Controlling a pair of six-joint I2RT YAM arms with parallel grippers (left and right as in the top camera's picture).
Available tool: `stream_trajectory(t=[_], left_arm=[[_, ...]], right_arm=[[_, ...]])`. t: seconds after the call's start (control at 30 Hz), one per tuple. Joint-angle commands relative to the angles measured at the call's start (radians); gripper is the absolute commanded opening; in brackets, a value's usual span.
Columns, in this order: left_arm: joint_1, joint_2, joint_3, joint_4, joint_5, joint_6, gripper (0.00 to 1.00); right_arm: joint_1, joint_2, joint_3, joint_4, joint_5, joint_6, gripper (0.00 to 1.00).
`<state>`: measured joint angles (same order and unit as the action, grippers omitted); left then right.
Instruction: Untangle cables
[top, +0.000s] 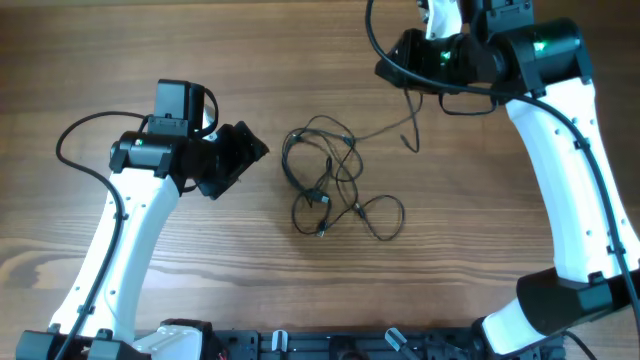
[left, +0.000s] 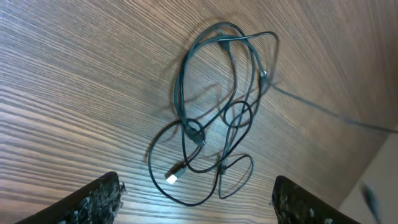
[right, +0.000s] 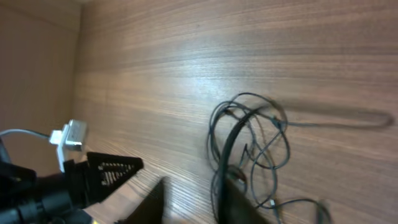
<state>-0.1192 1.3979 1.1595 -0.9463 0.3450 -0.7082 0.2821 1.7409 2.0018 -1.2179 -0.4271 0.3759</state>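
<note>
The cables lie as a loose tangle of thin dark loops in the middle of the wooden table. One strand runs out to the upper right, up to just below my right gripper. The left wrist view shows the cables ahead with a silvery plug near the front. My left gripper stands open just short of the tangle, nothing between its fingers. In the right wrist view my right gripper has its jaws apart. A blurred dark strand crosses close to the lens.
The table edge meets a pale wall at the far side. The thick black robot cables loop around the right arm. A white connector sits on the left wrist's own wiring. Bare wood surrounds the tangle.
</note>
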Motion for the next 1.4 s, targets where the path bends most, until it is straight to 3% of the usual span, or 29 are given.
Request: stream_trajectory(t=[0.0,0.2,0.4,0.5,0.57,0.73,0.8,1.0,1.13,1.27,1.37], left_arm=[[0.003,-0.001,-0.002,0.002,-0.025,0.02,0.8],[0.003,-0.001,-0.002,0.003,-0.025,0.02,0.8],[0.003,-0.001,-0.002,0.002,-0.025,0.02,0.8],[0.003,-0.001,-0.002,0.002,-0.025,0.02,0.8],[0.003,-0.001,-0.002,0.002,-0.025,0.02,0.8],[0.003,-0.001,-0.002,0.01,-0.025,0.02,0.79],[0.003,-0.001,-0.002,0.01,-0.025,0.02,0.77],[0.003,-0.001,-0.002,0.014,-0.026,0.02,0.77],[0.003,-0.001,-0.002,0.016,-0.026,0.02,0.77],[0.003,-0.001,-0.002,0.005,-0.026,0.02,0.78],[0.003,-0.001,-0.002,0.003,-0.026,0.02,0.78]], right_arm=[[-0.001,-0.009,0.002,-0.057,0.141,-0.086,0.98],[0.001,0.007,-0.005,-0.209,0.276,-0.088,0.99],[0.03,0.031,-0.073,-0.25,0.396,-0.078,1.0],[0.034,0.038,-0.138,-0.249,0.534,0.089,0.99],[0.034,0.038,-0.178,-0.22,0.42,0.069,1.0],[0.061,0.038,-0.313,-0.05,-0.098,-0.248,1.0],[0.079,0.038,-0.368,0.007,-0.139,-0.251,1.0],[0.174,0.038,-0.57,0.263,-0.138,-0.116,1.0],[0.245,0.038,-0.674,0.455,-0.097,0.064,1.0],[0.312,0.038,-0.758,0.547,0.106,0.293,0.99],[0.338,0.038,-0.794,0.57,0.19,0.377,0.91]])
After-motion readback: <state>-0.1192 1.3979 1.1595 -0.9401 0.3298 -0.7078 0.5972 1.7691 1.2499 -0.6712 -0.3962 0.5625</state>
